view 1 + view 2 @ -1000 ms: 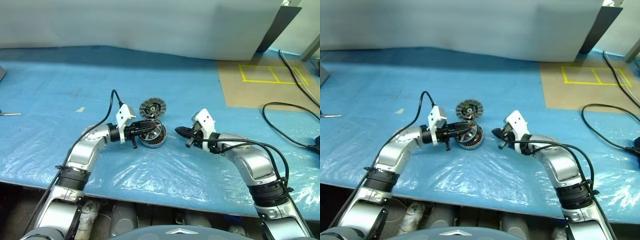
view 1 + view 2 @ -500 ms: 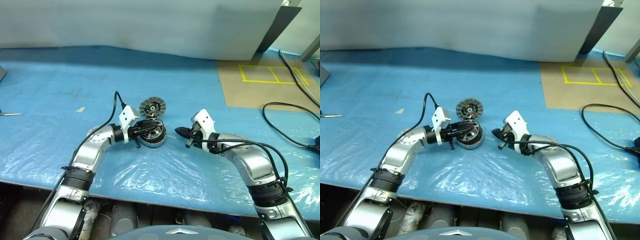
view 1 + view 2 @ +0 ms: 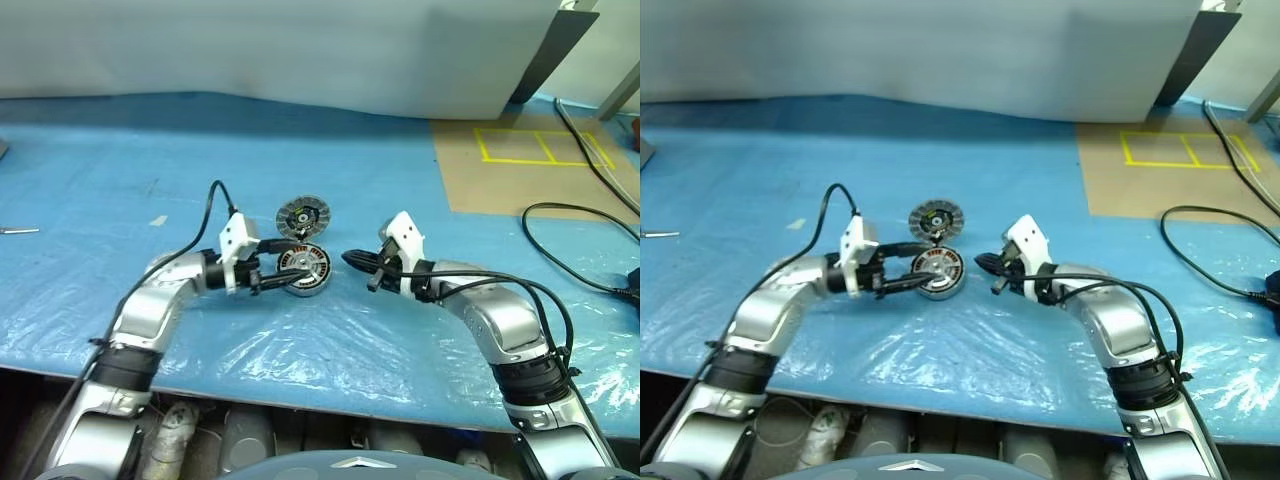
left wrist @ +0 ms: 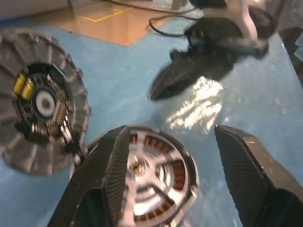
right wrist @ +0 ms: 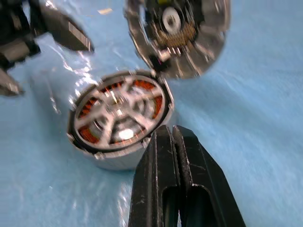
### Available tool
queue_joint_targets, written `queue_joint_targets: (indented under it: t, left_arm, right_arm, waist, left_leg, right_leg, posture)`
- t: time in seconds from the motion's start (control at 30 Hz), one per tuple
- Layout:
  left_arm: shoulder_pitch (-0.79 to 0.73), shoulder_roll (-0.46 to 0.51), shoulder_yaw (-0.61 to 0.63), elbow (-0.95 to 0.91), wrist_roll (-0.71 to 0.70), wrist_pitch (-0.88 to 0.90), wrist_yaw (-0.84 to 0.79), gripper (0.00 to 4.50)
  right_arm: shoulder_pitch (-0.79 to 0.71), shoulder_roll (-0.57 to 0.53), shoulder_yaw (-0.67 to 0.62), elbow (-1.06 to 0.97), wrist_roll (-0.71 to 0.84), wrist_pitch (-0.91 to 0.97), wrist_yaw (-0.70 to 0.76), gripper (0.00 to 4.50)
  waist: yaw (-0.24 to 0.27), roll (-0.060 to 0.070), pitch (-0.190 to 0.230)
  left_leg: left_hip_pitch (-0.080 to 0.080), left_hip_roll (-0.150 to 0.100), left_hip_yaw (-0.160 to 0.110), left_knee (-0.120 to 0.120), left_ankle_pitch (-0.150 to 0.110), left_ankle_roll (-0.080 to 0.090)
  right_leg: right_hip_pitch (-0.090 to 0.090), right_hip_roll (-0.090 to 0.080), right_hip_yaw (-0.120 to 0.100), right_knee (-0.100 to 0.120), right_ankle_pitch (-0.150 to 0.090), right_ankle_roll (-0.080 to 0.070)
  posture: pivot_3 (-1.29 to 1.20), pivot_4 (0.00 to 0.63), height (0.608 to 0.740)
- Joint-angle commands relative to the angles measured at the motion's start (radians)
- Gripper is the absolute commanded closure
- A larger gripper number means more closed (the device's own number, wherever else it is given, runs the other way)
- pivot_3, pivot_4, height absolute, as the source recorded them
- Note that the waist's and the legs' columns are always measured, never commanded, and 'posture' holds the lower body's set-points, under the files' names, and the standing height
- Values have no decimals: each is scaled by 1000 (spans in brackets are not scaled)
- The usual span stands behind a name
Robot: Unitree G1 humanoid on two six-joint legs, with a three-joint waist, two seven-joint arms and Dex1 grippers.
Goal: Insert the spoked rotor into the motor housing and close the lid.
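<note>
Left gripper (image 3: 283,277): black fingers parted, one lying across the near rim of the motor housing (image 3: 306,270), the other clear of it; nothing clamped between them. From the left wrist camera the gap is plain, the cup sitting partly inside it. Right gripper (image 3: 356,262): fingers pressed together, empty, tip aimed at the housing from its 3 o'clock side, just short of it with a strip of blue sheet between. Housing sits flat on the plastic-covered blue table (image 3: 120,180), open face up; the spoked rotor (image 5: 119,109) appears already seated inside, silver spokes over the orange-copper windings. The lid (image 3: 303,215) lies at the housing's 12 o'clock, its rim touching or nearly touching the cup, inner face with black centre and yellow marks turned up. My reading: rotor step done, lid not yet on. Risks from here: the left finger resting on the rim could drag or tip the cup as it draws away, since the plastic film looks slick. The lid lies so close that either gripper reaching for it may nudge the housing. The lid will probably need flipping, and a thin ribbed disc gives poor purchase; a slip could drop it skewed onto the spokes. A black cable (image 3: 585,245) at 3 o'clock lies well apart, no concern.
</note>
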Motion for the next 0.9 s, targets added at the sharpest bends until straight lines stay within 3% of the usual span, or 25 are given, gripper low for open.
queue_joint_targets:
  t: [0.03,0.27,0.43,0.53,0.67,0.9]
  left_arm:
    - [22,63,61,37,-5,-11,-22,1486]
    - [-18,154,136,288,63,-103,1,1486]
    - [-81,201,169,440,107,-164,18,1486]
    - [-173,212,188,530,117,-185,39,1486]
    - [-397,147,163,666,133,-190,64,1486]
    - [-672,-70,122,924,148,-191,-1,1486]
  right_arm:
    - [-66,28,31,40,15,-24,41,4500]
    - [-155,116,111,277,-48,-111,79,4500]
    - [-112,76,280,412,-236,-245,97,4500]
    - [-90,58,284,415,-258,-280,109,4500]
    - [-100,85,144,321,-122,-198,117,4500]
    - [-93,38,3,61,50,-27,139,4500]
  waist:
    - [2,0,0]
    - [9,0,0]
    - [8,-1,-1]
    - [7,-2,-2]
    - [27,-6,-4]
    - [38,-6,-4]
  left_leg:
    - [0,0,0,0,0,0]
    - [-1,-1,0,1,0,0]
    - [-2,-1,-1,1,0,0]
    - [4,-1,-1,0,0,0]
    - [4,0,-2,2,0,0]
    - [-1,-3,-1,5,1,1]
  right_leg:
    - [0,0,0,0,0,-1]
    - [1,-2,-1,0,-1,-2]
    - [1,-2,-3,0,0,0]
    - [6,-2,-2,0,0,0]
    - [8,-2,-3,-1,-2,-4]
    - [6,-5,-3,-1,1,1]
  posture:
    - [0,150,740]
    - [0,150,740]
    - [0,150,740]
    - [0,150,740]
    - [0,150,740]
    - [0,150,740]
